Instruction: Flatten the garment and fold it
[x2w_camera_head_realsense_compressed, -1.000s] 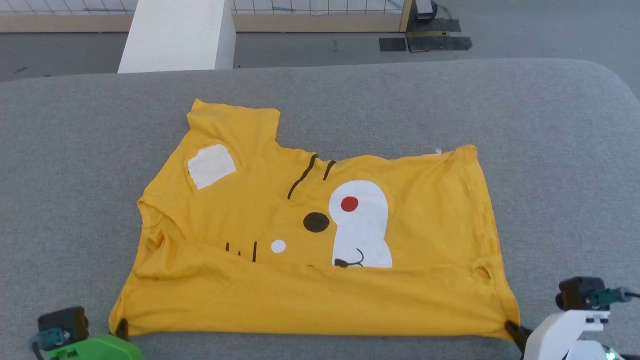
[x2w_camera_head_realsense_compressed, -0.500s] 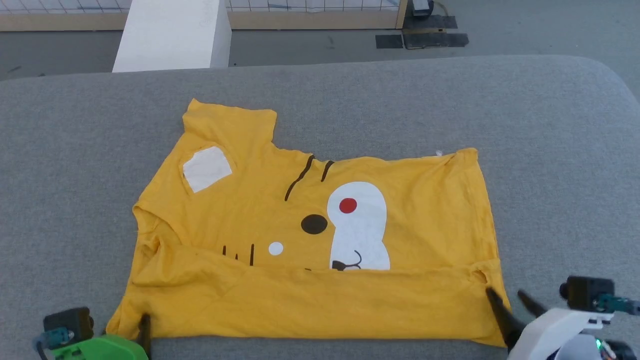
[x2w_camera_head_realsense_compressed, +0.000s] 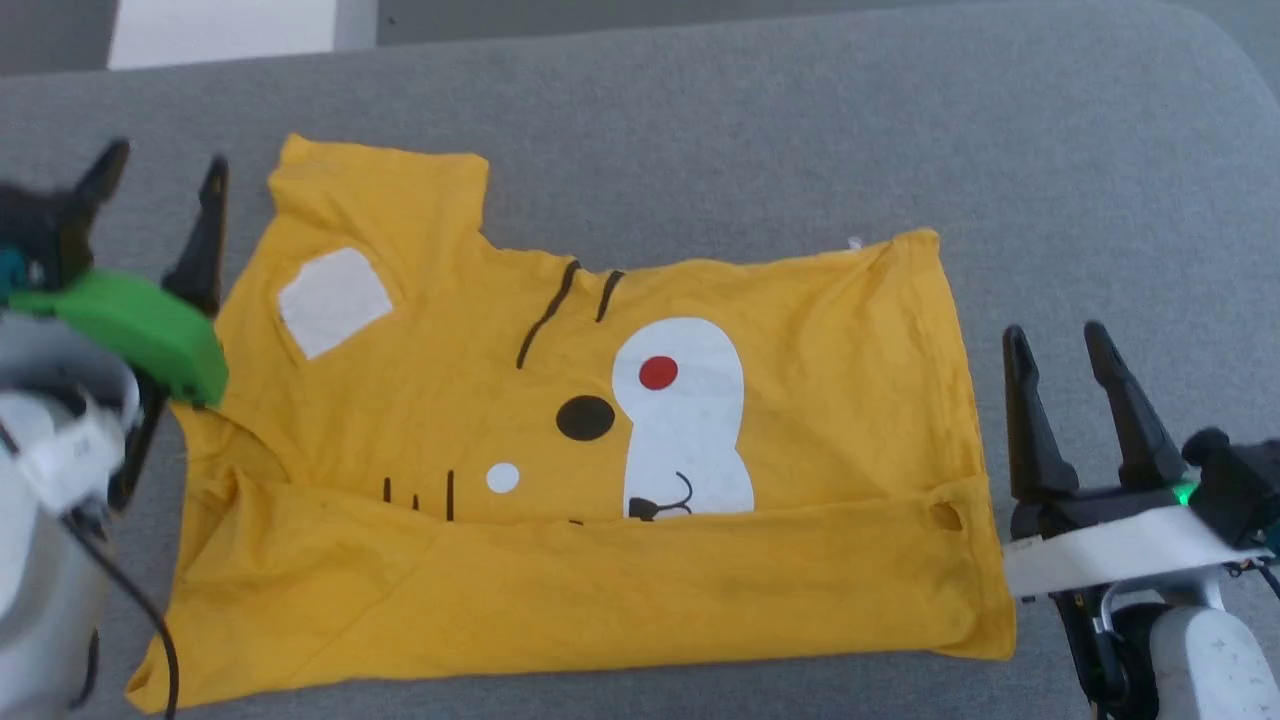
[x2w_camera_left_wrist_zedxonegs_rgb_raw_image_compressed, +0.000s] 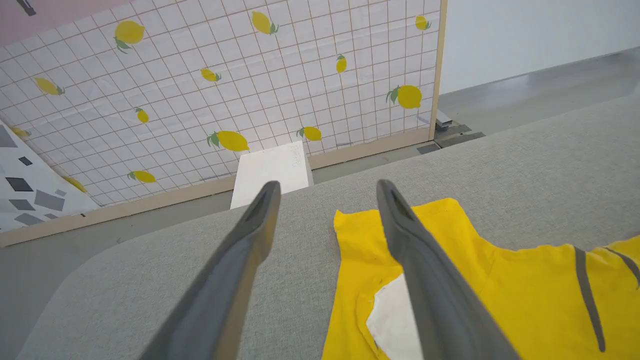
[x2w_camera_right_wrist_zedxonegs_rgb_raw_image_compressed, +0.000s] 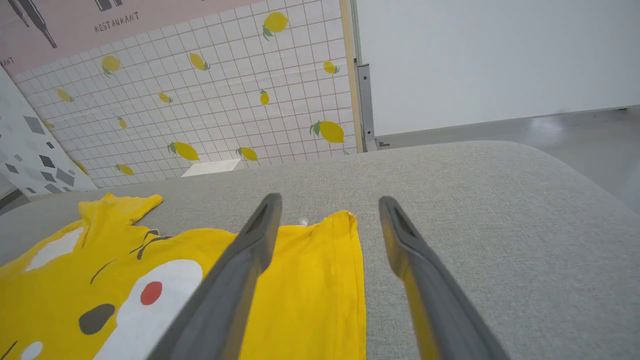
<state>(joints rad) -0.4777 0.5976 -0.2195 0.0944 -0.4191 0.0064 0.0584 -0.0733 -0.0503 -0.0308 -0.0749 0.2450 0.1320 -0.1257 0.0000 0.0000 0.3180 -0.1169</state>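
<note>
The garment (x2w_camera_head_realsense_compressed: 800, 420) lies print-up on the grey cushion (x2w_camera_head_realsense_compressed: 800, 120), its near side turned up in a band across the bottom of the printed face. The right gripper (x2w_camera_head_realsense_compressed: 1055, 335) stands just off its right edge and the left gripper (x2w_camera_head_realsense_compressed: 162, 165) beside its left sleeve, both with fingers spread and holding nothing. Beyond the cushion stands a white block (x2w_camera_head_realsense_compressed: 220, 30).

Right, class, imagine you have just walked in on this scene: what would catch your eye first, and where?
The bright yellow T-shirt spread on the grey cushion, its cartoon face with a red dot showing and its near edge folded up over the face's lower part. Then the two open, empty grippers flanking it: the left gripper by the sleeve, the right gripper beside the opposite edge.
</note>
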